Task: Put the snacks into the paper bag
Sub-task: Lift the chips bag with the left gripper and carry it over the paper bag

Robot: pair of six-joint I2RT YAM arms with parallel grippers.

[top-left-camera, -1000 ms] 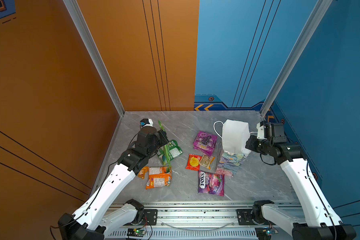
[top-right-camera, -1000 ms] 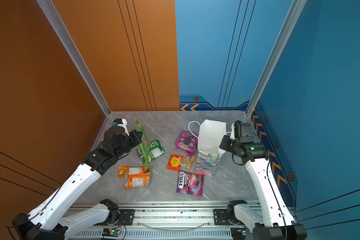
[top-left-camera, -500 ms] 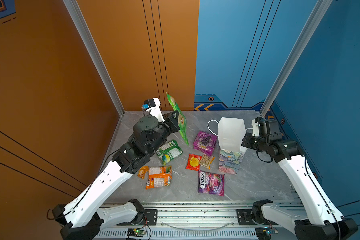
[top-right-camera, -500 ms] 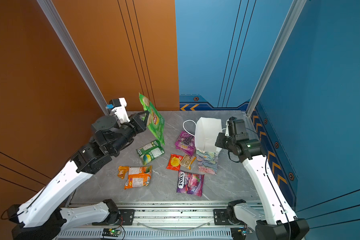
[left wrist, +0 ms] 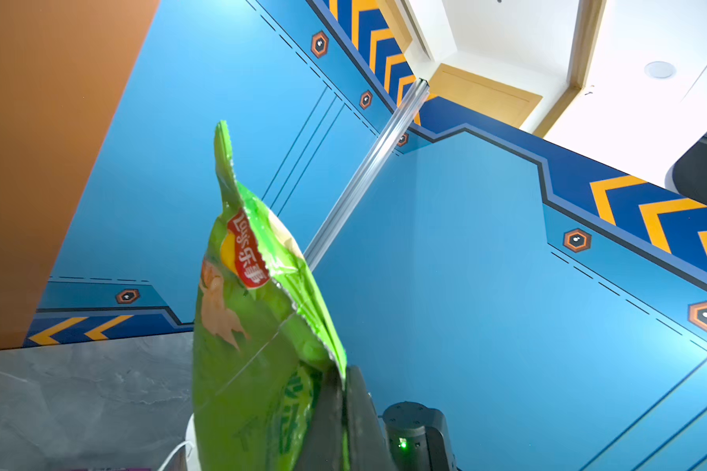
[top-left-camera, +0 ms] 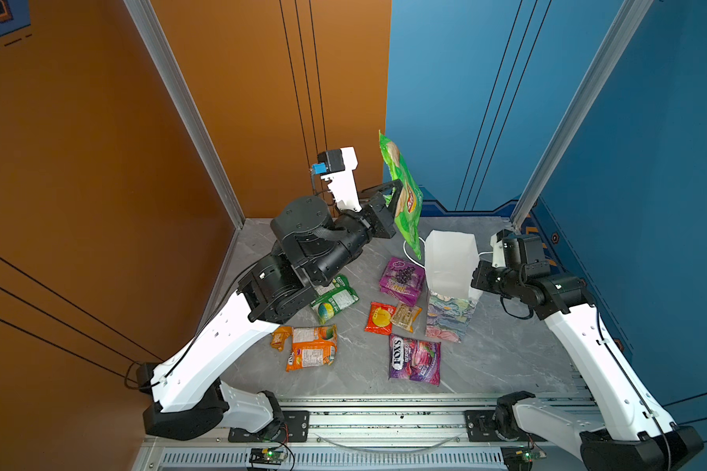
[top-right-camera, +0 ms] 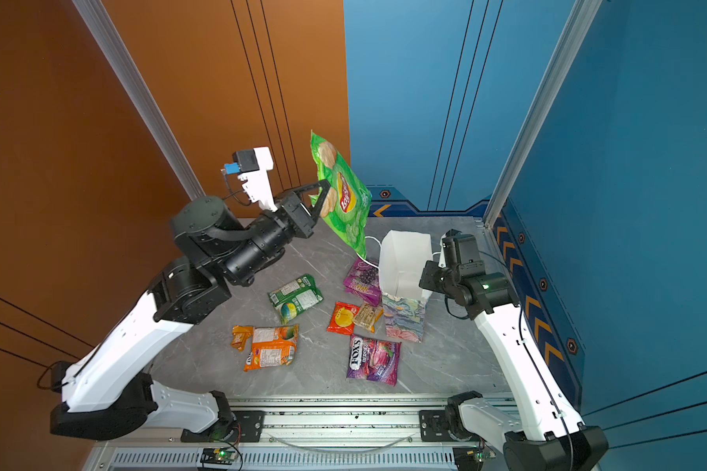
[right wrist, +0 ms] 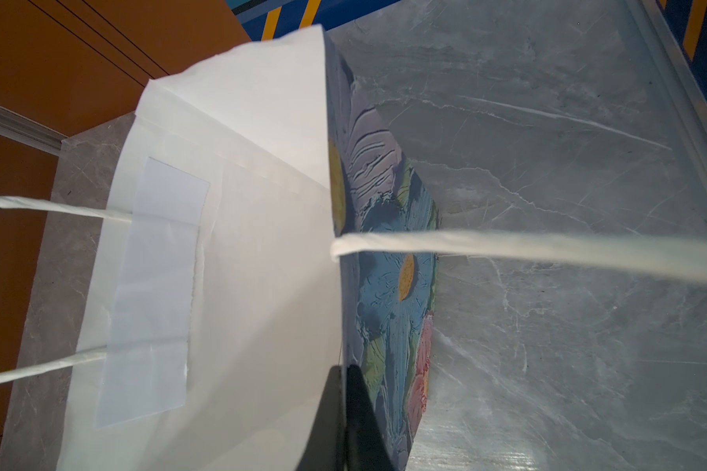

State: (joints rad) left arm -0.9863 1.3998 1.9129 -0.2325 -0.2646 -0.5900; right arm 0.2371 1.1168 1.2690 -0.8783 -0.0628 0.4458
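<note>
Left gripper (top-left-camera: 393,200) is clamped on the edge of the large green chip bag (top-left-camera: 403,191), which is held in the air and tilted. The paper bag (top-left-camera: 450,261) stands upright on the table (top-left-camera: 507,346), mouth open, with the chip bag's lower corner near its rim. Right gripper (right wrist: 343,387) is pinched shut on the paper bag's side wall at the rim. The other snacks lie flat on the table:
- purple grape packet (top-left-camera: 401,279) beside the bag
- red packet (top-left-camera: 379,318) touching the tan bar (top-left-camera: 405,317)
- purple Fox's packet (top-left-camera: 415,359)
- orange packet (top-left-camera: 311,346)
- small green packet (top-left-camera: 333,299)
</note>
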